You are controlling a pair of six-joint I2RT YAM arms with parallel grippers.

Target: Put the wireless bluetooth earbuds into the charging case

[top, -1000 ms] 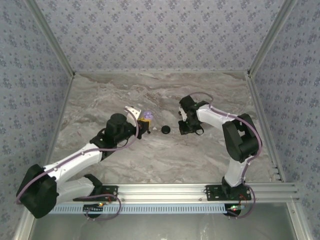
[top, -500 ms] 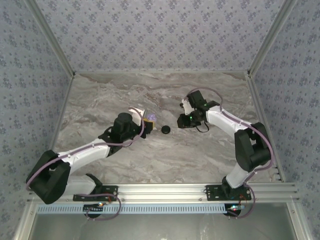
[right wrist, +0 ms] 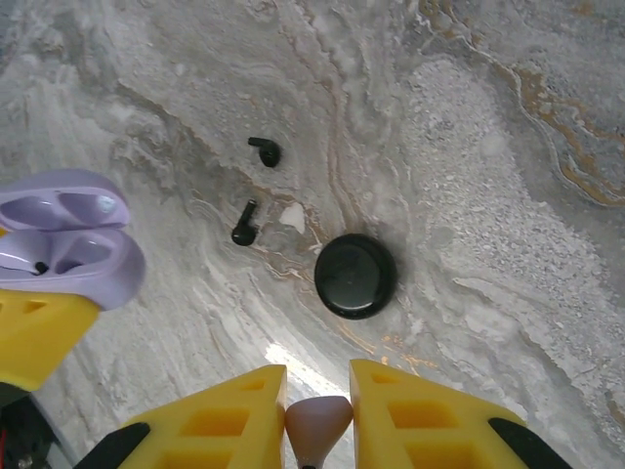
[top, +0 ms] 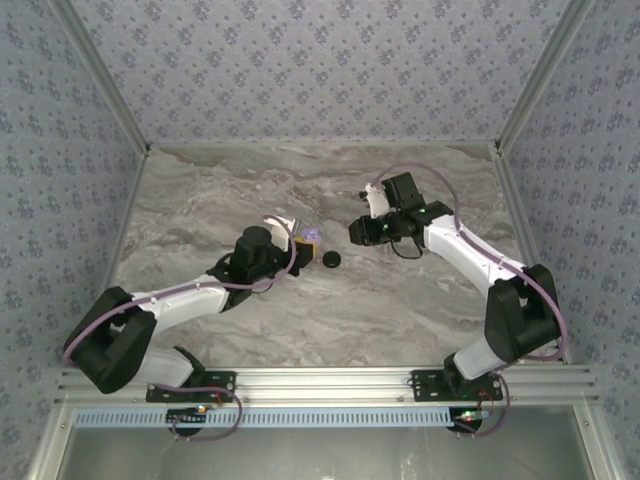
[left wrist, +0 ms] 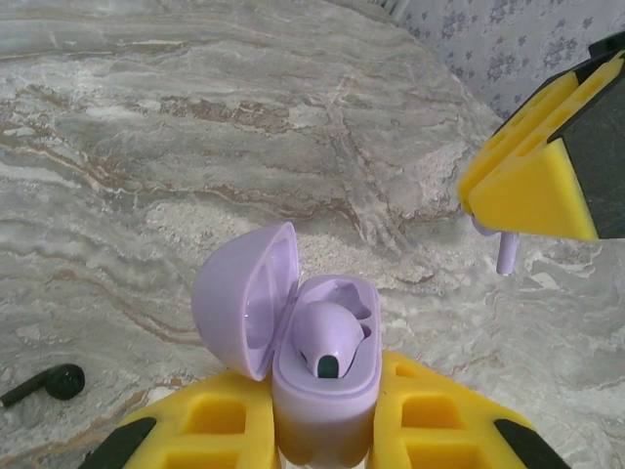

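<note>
A black disc (right wrist: 355, 275) and two black earbuds (right wrist: 264, 151) lie mid-table; bare table (top: 300, 320) stretches near, far and sideways.

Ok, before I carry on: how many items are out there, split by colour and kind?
purple charging case: 1
purple earbuds: 2
black earbuds: 2
black round disc: 1
total: 6
</note>
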